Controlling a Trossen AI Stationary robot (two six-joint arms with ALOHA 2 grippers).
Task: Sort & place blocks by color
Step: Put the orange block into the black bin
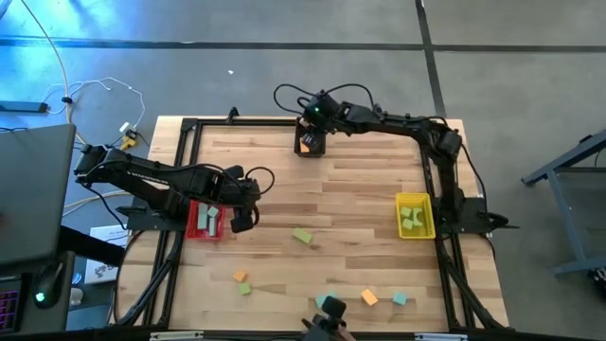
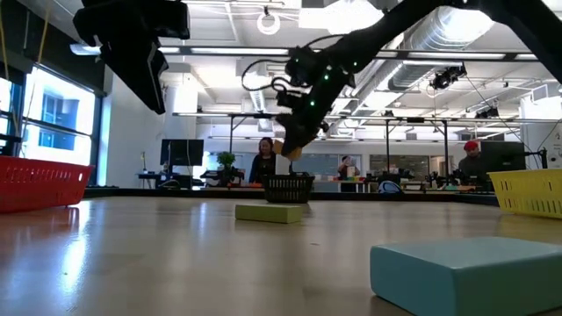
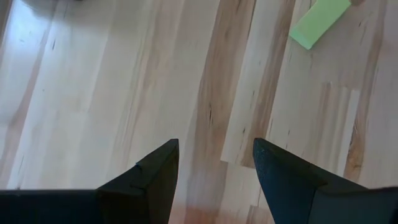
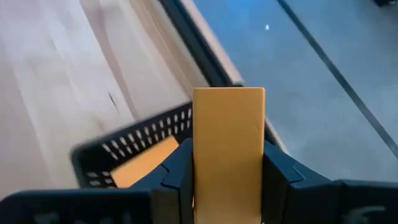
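Note:
My right gripper [image 4: 228, 186] is at the table's far edge, shut on an orange block [image 4: 228, 137] just above the black bin [image 1: 311, 145], where another orange block [image 4: 146, 163] lies. My left gripper [image 3: 214, 168] hangs open beside the red bin [image 1: 204, 220], over bare wood, with nothing between its fingers. A yellow-green block [image 1: 302, 236] lies flat mid-table, also seen as the yellow-green block [image 3: 319, 22] beyond the left fingers. Several more orange, yellow-green and teal blocks lie flat near the front edge, among them an orange block [image 1: 369, 297] and a teal block [image 1: 400, 299]. My right gripper pinches the orange block by its two long sides [image 4: 202, 177] between its two fingers [image 4: 277, 171]. The fingers slant down toward the table's far edge and lie along the block, whose free end [image 4: 228, 99] sticks out past them. The block is lifted clear above the black bin [image 2: 290, 188].
The yellow bin [image 1: 414, 215] with yellow-green blocks stands at the right, by the right arm's base. The red bin holds pale teal blocks. A big teal block [image 2: 465, 272] lies close to the low camera. People sit in the room beyond the table.

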